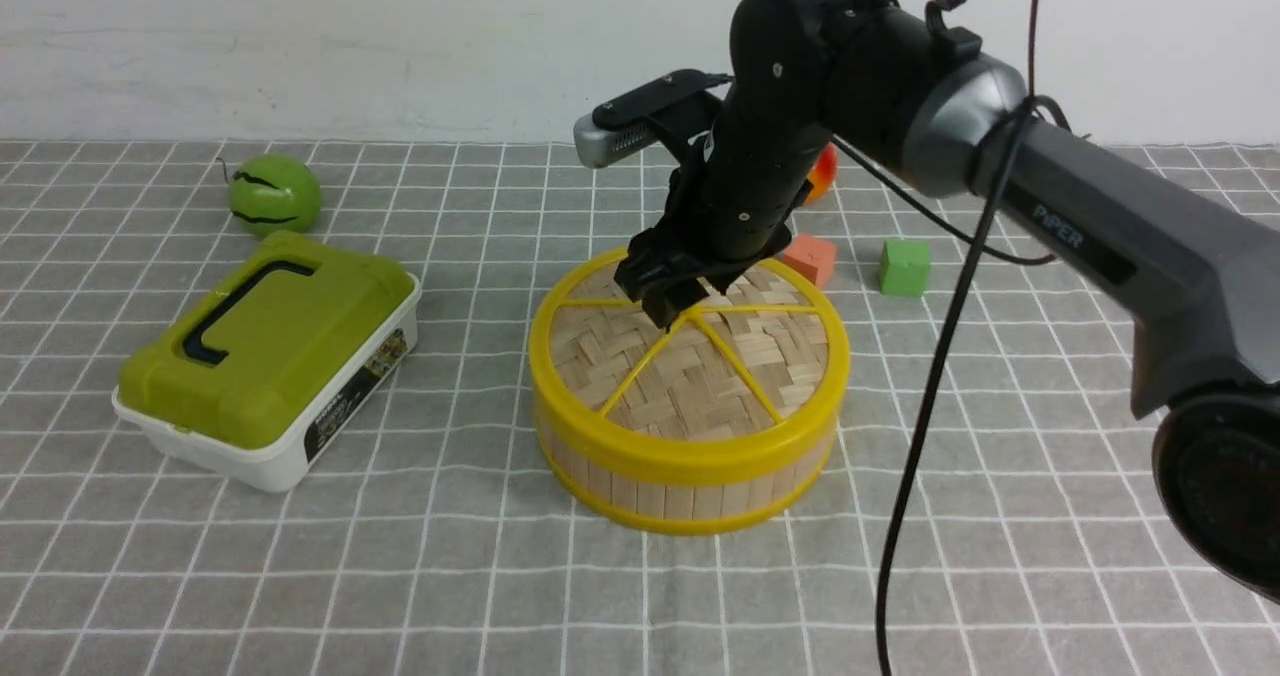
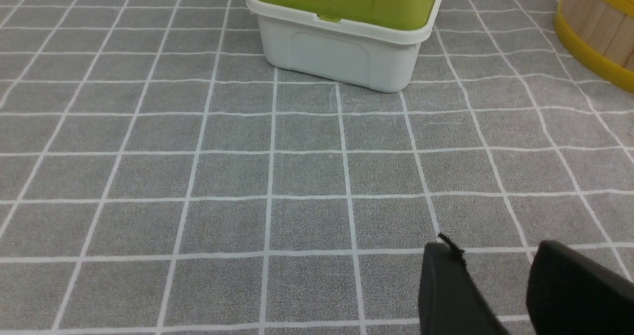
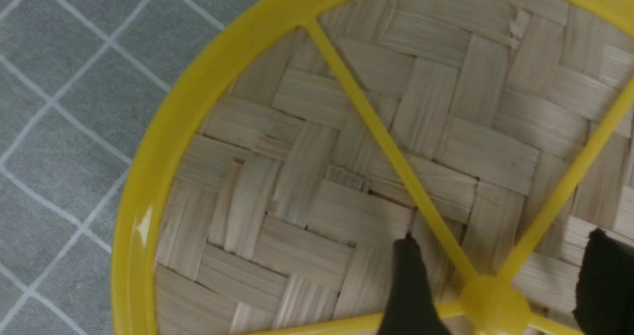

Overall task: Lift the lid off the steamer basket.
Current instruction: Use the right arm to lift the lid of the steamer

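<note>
The lid (image 1: 700,366), woven pale bamboo with a yellow rim and spokes, lies flat on the steamer basket (image 1: 680,496) in the middle of the checked cloth. My right gripper (image 1: 668,301) is down at the lid's centre. In the right wrist view the right gripper (image 3: 502,236) is open, its black fingers standing apart on either side of the yellow knob (image 3: 493,300) without touching it. My left gripper (image 2: 493,248) hovers over bare cloth, open with nothing between its fingers. The basket's wall (image 2: 594,27) shows at the edge of the left wrist view.
A white box with an olive-green lid (image 1: 265,356) sits left of the basket. A green ball (image 1: 274,194) lies behind the box. An orange cube (image 1: 810,258) and a green cube (image 1: 905,267) sit behind the basket on the right. A black cable (image 1: 930,406) hangs from the right arm.
</note>
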Controlling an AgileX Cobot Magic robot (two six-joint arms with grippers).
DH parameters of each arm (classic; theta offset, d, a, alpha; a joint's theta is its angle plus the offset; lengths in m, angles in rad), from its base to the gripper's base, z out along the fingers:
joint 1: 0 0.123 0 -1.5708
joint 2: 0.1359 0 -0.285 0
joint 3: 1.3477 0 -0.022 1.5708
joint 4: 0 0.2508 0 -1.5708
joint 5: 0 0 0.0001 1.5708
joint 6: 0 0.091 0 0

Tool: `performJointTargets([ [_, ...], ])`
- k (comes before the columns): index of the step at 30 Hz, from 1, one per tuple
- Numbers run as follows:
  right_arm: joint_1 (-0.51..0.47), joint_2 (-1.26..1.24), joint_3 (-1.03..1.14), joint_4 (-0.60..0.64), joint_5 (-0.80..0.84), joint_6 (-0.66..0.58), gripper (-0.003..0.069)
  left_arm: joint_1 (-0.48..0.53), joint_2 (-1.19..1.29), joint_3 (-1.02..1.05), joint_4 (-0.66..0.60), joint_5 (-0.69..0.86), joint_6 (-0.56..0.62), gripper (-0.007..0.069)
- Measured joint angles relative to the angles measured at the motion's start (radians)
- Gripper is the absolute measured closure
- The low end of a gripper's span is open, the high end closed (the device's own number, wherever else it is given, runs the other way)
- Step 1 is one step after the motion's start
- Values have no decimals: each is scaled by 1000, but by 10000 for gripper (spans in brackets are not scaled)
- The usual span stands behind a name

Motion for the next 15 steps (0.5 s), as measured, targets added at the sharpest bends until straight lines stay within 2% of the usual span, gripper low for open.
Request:
performJointTargets([
  [1,0,2,0,0,-1,2,272,0,0,0,0,0,0,386],
  [4,1,5,0,6,-2,12,424,0,0,0,0,0,0,386],
  [7,1,5,-1,6,-3,12,510,0,0,0,0,0,0,386],
  [8,1,5,-2,6,-3,13,581,0,0,0,0,0,0,386],
  [15,1,-5,-5,6,10,16,576,0,0,0,0,0,0,386],
])
